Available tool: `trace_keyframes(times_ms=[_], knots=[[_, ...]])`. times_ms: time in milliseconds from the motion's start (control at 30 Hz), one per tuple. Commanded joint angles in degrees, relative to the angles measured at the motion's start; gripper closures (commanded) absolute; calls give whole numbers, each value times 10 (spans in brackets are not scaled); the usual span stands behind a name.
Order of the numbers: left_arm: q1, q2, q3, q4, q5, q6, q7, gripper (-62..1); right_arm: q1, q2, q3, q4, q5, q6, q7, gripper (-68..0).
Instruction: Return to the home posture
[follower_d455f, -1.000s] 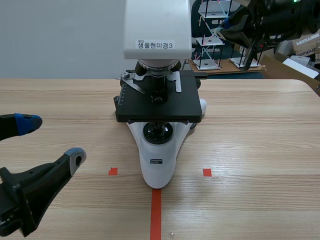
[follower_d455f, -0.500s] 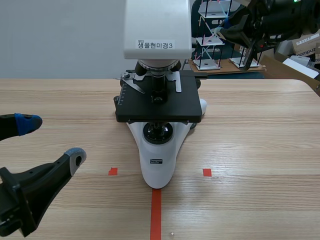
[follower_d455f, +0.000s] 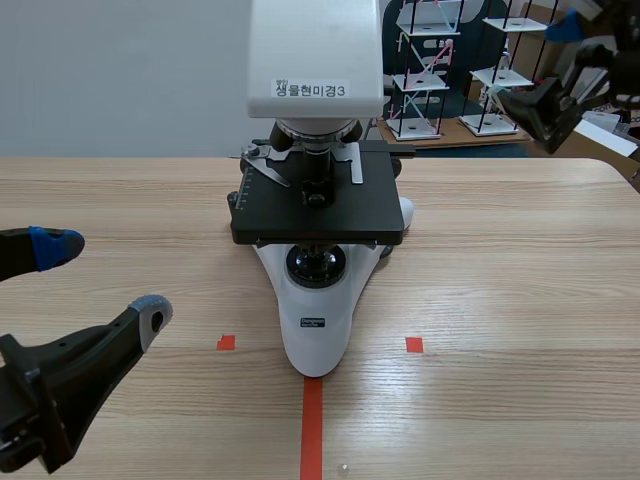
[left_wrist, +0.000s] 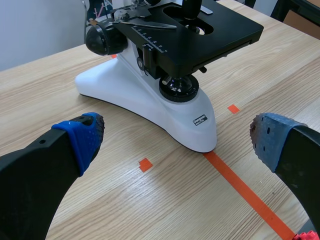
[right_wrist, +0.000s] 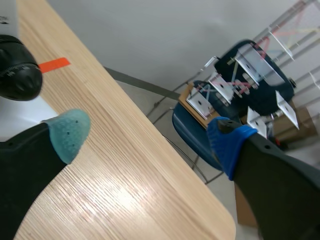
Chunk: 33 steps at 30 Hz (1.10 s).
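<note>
Shows left end effector (follower_d455f: 100, 280) spread wide, empty, near microscope (follower_d455f: 315, 310) on counter (follower_d455f: 500, 280); right end effector (right_wrist: 150, 136) held high, also spread.

Microscope (follower_d455f: 316, 300) centred on table (follower_d455f: 500, 280), left pincer (follower_d455f: 100, 280) front-left of it

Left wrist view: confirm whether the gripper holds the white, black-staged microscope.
No, the left gripper is open; the microscope stands ahead of it, untouched.

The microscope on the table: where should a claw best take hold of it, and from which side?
Probably the white base, at its narrow front end, coming from the robot's side: it tapers there, while the black stage overhangs the rest.
</note>
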Motion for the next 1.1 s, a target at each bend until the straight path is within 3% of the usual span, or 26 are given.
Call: trace_keyframes(times_ms=[0,167,333,467,833,1067], knots=[[0,2,-2,13,-3,-1,-8,-619,-24,9,28,28,11,-13,7,-574],[0,2,-2,13,-3,-1,-8,-619,-149,9,123,90,39,-37,7,-639],[0,2,-2,13,-3,-1,-8,-619,-281,2,189,156,78,-37,23,-643],[0,2,-2,13,-3,-1,-8,-620,-381,-26,232,203,82,-37,33,-643],[0,2,-2,13,-3,-1,-8,-619,-581,-124,321,309,82,-36,63,-642],[0,2,-2,13,-3,-1,-8,-620,-657,-136,328,369,81,-35,63,-642]])
